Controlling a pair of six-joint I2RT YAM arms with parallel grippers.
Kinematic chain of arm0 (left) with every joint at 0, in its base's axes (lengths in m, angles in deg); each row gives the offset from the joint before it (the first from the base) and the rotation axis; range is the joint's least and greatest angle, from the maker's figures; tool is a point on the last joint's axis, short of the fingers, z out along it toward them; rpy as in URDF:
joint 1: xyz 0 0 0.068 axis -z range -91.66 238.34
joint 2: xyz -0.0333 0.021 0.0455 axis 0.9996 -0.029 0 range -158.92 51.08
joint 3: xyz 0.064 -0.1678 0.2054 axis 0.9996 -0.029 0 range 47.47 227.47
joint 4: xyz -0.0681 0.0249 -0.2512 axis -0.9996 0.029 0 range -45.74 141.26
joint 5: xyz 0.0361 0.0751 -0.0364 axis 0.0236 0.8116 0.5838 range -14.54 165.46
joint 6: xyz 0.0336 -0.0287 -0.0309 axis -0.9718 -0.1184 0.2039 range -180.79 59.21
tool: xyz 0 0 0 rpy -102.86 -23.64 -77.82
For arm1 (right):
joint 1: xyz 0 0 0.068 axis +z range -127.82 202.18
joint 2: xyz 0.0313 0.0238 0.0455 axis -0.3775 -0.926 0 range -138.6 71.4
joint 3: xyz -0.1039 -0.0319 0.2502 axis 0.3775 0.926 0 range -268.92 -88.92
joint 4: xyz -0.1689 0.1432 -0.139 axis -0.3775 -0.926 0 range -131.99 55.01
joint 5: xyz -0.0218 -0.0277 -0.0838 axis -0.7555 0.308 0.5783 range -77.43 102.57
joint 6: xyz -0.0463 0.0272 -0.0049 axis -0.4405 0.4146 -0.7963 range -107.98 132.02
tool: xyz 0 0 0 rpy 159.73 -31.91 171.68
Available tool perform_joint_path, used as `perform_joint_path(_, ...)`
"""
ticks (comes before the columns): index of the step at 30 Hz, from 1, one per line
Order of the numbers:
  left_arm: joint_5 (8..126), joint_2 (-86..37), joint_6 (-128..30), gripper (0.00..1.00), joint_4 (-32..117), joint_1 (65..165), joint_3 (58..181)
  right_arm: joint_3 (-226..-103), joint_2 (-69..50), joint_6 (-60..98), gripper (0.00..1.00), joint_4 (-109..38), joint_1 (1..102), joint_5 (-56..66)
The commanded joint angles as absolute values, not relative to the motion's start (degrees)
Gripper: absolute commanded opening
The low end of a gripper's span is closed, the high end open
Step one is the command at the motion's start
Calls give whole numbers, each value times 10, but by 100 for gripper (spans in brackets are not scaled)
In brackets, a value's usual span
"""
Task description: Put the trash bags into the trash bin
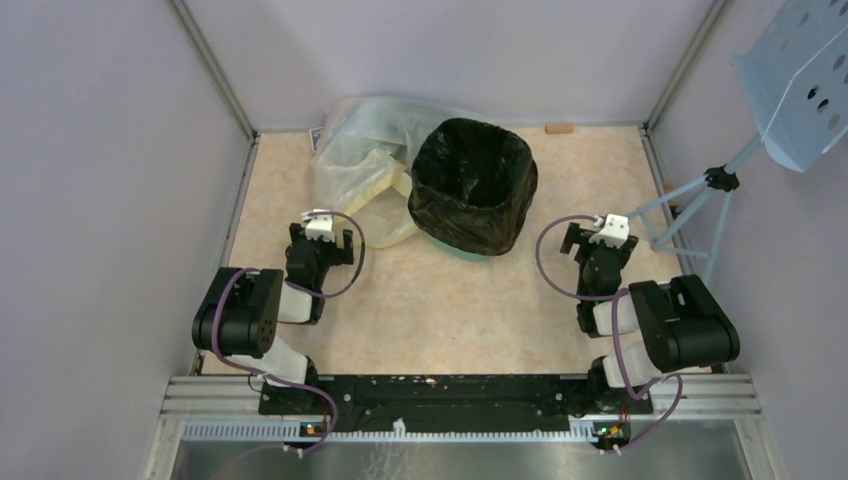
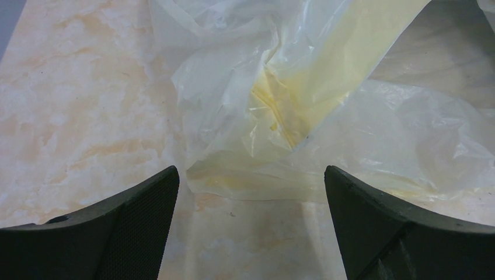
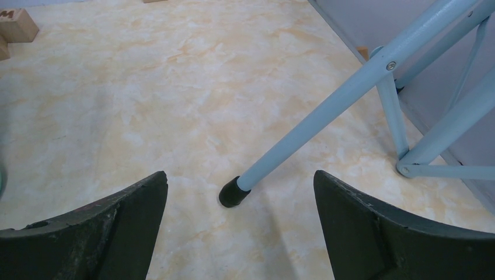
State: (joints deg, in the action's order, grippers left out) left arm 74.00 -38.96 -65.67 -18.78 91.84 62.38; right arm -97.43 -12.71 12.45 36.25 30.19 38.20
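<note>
Jaws on both arms wide and empty, black trash bag [image 1: 470, 185] lining the mint-green bin [image 1: 452, 251]

You see a crumpled translucent yellowish bag [image 1: 350, 160] lying at the back left of the marbled beige table [image 1: 450, 310]. On your right, a pale blue tripod [image 1: 722, 181] carries a tilted perforated tray [image 1: 805, 85]. A small wooden block [image 1: 559, 128] sits at the far edge.

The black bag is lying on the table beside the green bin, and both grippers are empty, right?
No. The black bag lines the green bin, draped over its rim, as the top view shows. The left gripper and right gripper are empty.
</note>
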Motion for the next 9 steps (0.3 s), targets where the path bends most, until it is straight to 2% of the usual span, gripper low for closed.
perform_joint_path(1,731,-390,-654,99,-219,916,638,-977,-130,128,94,399,296,381)
perform_joint_path(9,730,-389,-656,99,-218,916,638,-977,-129,128,94,398,296,382)
